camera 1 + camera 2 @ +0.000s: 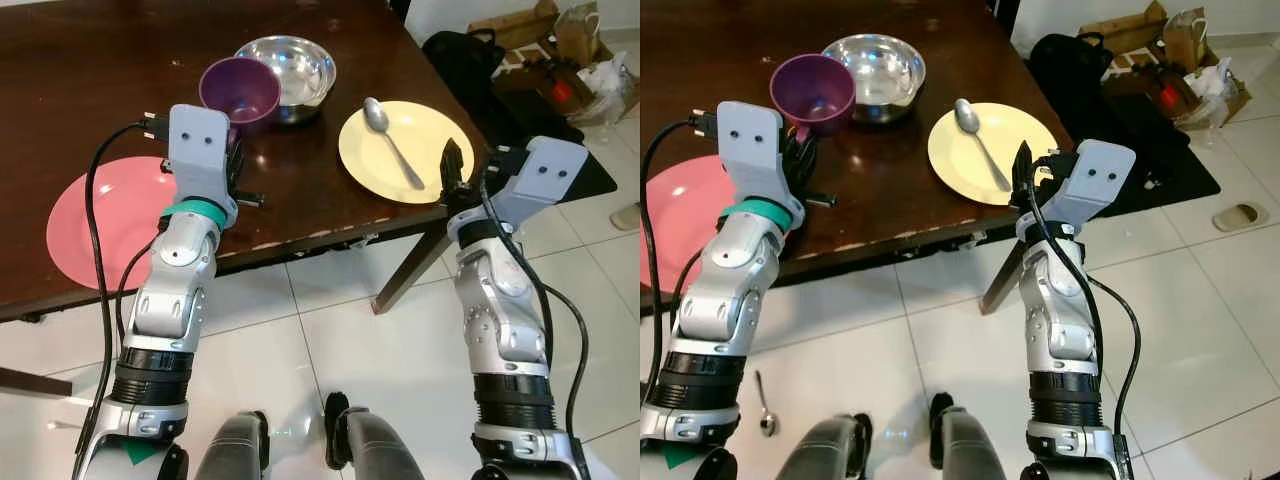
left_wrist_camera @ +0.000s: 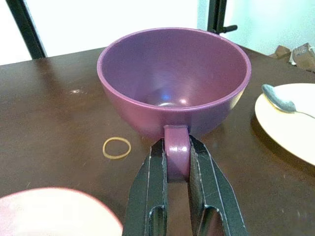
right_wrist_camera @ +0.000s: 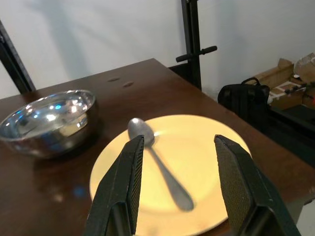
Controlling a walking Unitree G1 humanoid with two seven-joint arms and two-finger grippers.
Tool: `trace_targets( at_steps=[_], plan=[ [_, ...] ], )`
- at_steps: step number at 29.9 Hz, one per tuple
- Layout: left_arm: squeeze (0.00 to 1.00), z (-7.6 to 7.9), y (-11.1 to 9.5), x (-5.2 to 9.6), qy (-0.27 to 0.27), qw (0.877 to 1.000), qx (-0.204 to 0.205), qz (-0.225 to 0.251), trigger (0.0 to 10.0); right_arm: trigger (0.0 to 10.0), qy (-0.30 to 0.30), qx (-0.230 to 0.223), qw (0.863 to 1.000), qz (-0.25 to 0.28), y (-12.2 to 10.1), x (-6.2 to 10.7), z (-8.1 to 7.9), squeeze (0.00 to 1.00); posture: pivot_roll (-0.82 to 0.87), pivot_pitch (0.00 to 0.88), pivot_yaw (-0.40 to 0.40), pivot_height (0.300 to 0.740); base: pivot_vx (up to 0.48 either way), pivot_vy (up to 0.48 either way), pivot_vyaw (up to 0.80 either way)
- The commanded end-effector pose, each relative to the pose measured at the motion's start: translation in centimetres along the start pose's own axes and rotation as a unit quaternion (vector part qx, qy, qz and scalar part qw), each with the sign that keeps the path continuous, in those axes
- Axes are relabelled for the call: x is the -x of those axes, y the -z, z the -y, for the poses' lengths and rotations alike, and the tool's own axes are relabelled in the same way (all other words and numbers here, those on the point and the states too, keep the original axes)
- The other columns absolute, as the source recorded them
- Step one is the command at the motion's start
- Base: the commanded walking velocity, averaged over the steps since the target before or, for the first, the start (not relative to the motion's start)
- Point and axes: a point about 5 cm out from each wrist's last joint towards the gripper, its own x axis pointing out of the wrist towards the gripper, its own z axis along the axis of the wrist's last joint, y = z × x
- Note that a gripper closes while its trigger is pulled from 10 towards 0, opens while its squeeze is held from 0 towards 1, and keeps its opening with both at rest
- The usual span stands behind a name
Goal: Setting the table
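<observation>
Both head eyes look steeply down from above the dark brown wooden tabletop, sharing nearly the whole scene. The left wrist camera sits close behind the purple plastic cup at its 12 o'clock. The right wrist camera faces the round yellow plate, with the steel bowl at 10 o'clock.

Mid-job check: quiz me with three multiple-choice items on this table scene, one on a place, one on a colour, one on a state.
1. Where does the spoon lie?
A. in the steel bowl
B. on the yellow plate
C. on the pink plate

2. What colour is the cup?
A. purple
B. green
C. white

3. How is the left end effector?
A. open above the table
B. shut on the cup's handle
C. shut on a spoon

Answers: 1 B, it rests across the yellow plate. 2 A, the wall and handle are purple. 3 B, both fingers pinch the handle.
</observation>
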Motion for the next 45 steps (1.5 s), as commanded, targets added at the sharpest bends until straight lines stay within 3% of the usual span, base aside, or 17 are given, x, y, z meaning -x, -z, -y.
trace_targets(
  at_steps=[1,45],
  plan=[
    [0.0,0.07,-0.13,0.02,0.0,1.0,0.005,0.002,10.0,10.0,0.009,0.008,1.0,-0.012,0.4,0.13,0.51,0.0,0.12,0.108,0.025,0.74,-0.442,0.0,0.0],
    [0.0,0.17,-0.21,-0.09,0.0,1.0,0.006,-0.001,10.0,10.0,0.004,0.007,1.0,-0.01,0.22,0.09,0.56,0.0,0.11,0.113,0.031,0.74,-0.43,0.0,0.0]
  ],
)
